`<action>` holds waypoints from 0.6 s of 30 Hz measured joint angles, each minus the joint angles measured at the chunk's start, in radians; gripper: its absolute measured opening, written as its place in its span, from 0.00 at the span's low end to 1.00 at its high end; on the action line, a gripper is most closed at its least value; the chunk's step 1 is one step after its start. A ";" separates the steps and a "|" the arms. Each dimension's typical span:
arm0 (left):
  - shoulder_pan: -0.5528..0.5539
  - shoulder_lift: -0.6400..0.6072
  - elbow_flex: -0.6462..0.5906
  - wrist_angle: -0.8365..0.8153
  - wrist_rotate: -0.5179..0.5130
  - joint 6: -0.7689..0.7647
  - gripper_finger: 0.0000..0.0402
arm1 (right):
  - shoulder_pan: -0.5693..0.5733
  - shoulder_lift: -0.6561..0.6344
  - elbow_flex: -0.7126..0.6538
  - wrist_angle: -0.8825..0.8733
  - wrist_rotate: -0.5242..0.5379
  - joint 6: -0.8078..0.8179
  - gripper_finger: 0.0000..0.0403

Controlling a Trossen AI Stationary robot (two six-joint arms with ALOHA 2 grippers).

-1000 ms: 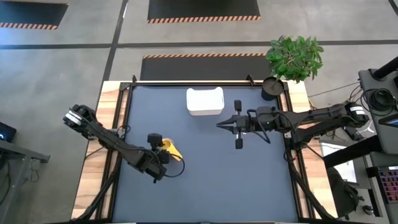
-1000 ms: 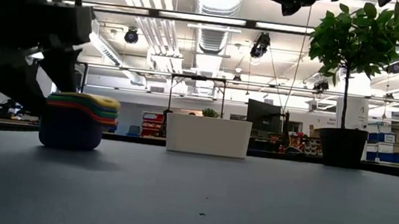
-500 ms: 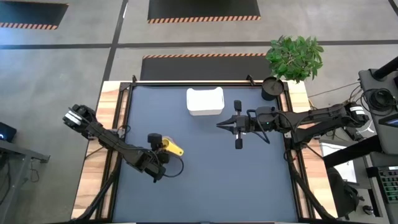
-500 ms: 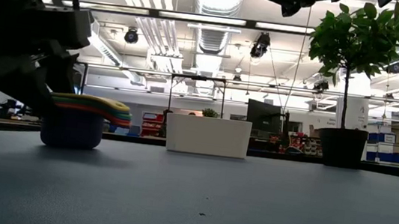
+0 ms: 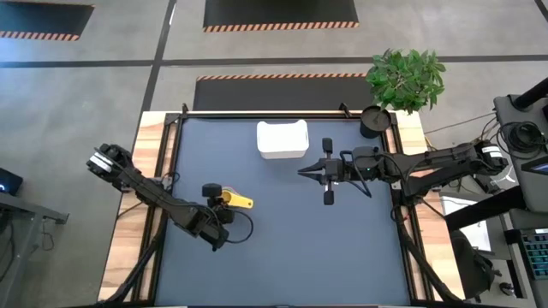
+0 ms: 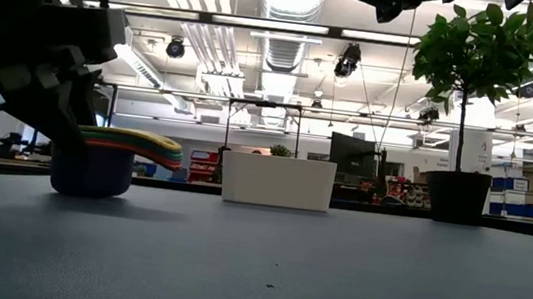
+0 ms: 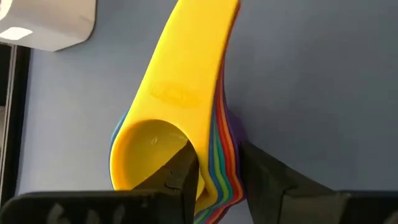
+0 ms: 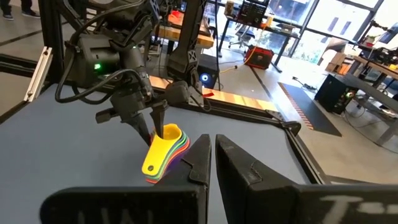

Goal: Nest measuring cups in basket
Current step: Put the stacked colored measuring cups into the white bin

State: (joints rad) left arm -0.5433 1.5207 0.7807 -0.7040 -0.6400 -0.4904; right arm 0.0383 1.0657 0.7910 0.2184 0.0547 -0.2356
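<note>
Well apart from the basket, our left pincer pinches the nested measuring cups' rim on the bench; our right pincer, fully closed, hovers beside the basket.

The stack of measuring cups sits on the table at the left, under a dark gripper. The white basket stands behind, and a potted plant is to the right.

Left gripper low, fingers narrowed; right gripper raised, closed
</note>
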 joint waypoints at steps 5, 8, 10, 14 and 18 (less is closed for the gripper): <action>0.001 0.003 0.070 -0.085 -0.001 0.008 0.20 | 0.000 0.000 0.000 0.000 0.000 0.000 0.03; 0.000 0.003 0.105 -0.140 -0.012 0.008 0.20 | 0.000 0.000 0.000 0.000 0.000 -0.001 0.03; 0.000 0.001 0.120 -0.150 -0.017 0.010 0.20 | 0.000 0.000 0.000 0.000 -0.001 0.000 0.03; 0.000 0.000 0.122 -0.156 -0.023 0.010 0.20 | 0.000 0.000 0.000 -0.001 -0.001 -0.001 0.03; 0.000 -0.001 0.122 -0.155 -0.034 0.010 0.20 | 0.000 0.000 0.000 -0.001 -0.001 -0.001 0.03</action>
State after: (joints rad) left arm -0.5430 1.5196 0.9031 -0.8592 -0.6736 -0.4805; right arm 0.0383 1.0657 0.7910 0.2176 0.0540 -0.2363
